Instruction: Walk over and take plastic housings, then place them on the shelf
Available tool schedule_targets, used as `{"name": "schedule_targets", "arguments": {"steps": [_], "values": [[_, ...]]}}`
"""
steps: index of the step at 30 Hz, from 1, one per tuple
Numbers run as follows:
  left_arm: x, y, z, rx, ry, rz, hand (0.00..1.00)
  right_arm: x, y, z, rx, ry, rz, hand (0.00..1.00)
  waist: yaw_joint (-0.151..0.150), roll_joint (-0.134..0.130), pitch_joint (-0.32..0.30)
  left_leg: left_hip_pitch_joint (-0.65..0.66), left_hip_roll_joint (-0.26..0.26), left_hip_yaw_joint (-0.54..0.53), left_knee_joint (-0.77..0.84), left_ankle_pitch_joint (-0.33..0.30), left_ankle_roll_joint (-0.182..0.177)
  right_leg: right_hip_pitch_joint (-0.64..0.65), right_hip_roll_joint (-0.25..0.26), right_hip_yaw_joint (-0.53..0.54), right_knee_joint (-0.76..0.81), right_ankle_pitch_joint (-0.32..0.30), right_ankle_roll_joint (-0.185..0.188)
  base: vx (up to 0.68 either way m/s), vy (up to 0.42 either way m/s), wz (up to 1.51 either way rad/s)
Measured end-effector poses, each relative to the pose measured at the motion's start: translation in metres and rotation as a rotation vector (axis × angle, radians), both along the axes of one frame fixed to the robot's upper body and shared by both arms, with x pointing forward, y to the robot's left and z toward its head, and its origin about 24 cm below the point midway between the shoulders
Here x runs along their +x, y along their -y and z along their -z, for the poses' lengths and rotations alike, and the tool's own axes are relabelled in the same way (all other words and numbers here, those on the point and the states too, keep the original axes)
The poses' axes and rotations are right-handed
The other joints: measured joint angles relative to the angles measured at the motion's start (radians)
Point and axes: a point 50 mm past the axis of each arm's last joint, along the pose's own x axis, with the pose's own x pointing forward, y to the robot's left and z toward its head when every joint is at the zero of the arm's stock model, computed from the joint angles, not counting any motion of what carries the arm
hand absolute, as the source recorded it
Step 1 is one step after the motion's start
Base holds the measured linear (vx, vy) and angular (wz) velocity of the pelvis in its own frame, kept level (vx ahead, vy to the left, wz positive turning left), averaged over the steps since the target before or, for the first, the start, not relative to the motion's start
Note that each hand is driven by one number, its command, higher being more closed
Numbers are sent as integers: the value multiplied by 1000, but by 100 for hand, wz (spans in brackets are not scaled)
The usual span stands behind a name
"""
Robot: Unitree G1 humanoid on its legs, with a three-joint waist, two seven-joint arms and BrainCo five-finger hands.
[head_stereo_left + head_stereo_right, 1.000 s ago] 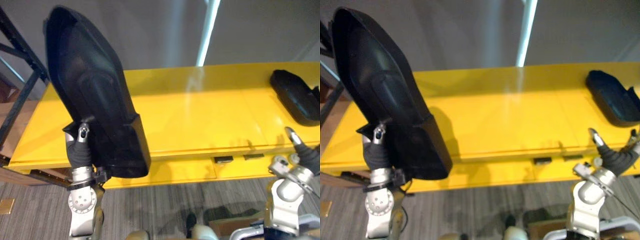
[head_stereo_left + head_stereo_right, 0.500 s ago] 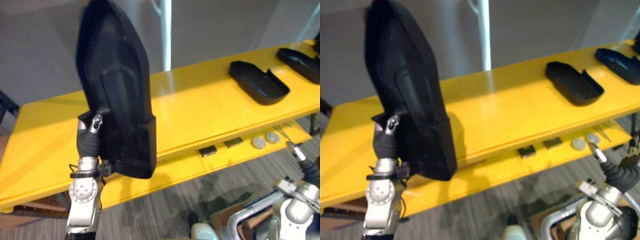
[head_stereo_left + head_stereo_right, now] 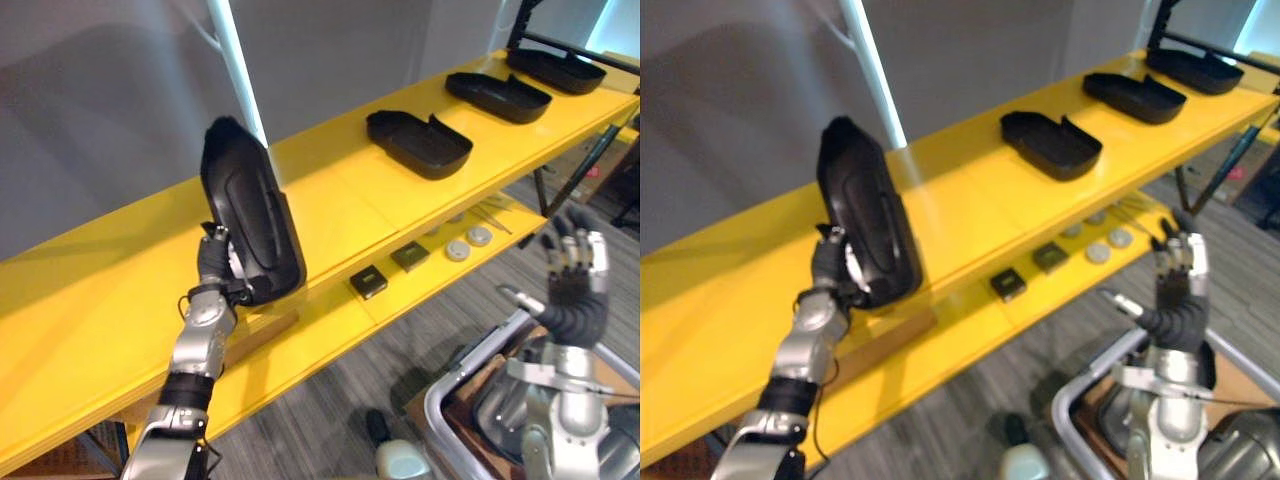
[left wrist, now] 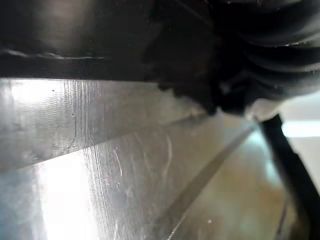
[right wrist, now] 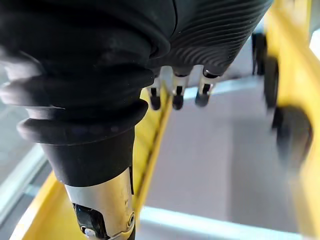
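Grips black plastic housing (image 3: 250, 225) at its lower end with left hand (image 3: 213, 268), over yellow shelf (image 3: 340, 215). Holds it on end, long axis near vertical, narrow rounded end up, hollow face toward camera. Hides most gripping fingers behind housing. Holds right hand (image 3: 575, 275) up well apart, fingers straight and spread.
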Motion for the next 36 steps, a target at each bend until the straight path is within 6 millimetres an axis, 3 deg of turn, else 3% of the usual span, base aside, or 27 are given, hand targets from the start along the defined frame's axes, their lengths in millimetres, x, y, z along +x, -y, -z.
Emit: {"name": "schedule_targets", "arguments": {"steps": [5,9,12,19,20,31,36], "values": [[17,-6,-3,0,-119,-73,100,13,-25,-12,-27,56,-183,0,-4,1,22,-1,-3,3,1,2,-2,-2,-4,2,0,8,3,-40,-10,0],[22,-11,-6,-23,-162,-141,100,15,-30,-14,-14,65,-259,0,-5,14,33,-4,-10,2,0,9,1,-4,-12,1,0,16,13,0,0,0],[22,-11,-5,-33,-178,-143,100,18,-46,-17,-14,84,-365,0,-4,13,35,-8,-14,-9,4,11,6,-1,-18,-6,6,17,14,-2,14,11],[32,3,-15,-25,-171,-95,100,31,-80,-32,-42,119,-497,0,6,-14,54,-50,-29,-75,9,27,16,-4,-47,-65,-2,10,6,-85,-9,27],[32,4,-16,-24,-168,-88,0,31,-81,-34,-42,121,-498,0,6,-16,56,-53,-29,-78,11,27,16,-4,-49,-71,-2,10,6,-80,-16,17],[41,19,-34,-6,-109,44,0,35,-81,-33,-35,90,-461,0,4,-3,82,-51,-22,-73,10,27,14,-7,-42,-74,8,15,13,-7,-2,0],[41,22,-33,14,-113,86,0,36,-80,-32,-31,84,-460,0,2,-4,83,-40,-23,-62,9,27,15,-1,-40,-61,8,15,13,-18,7,-7]]}}
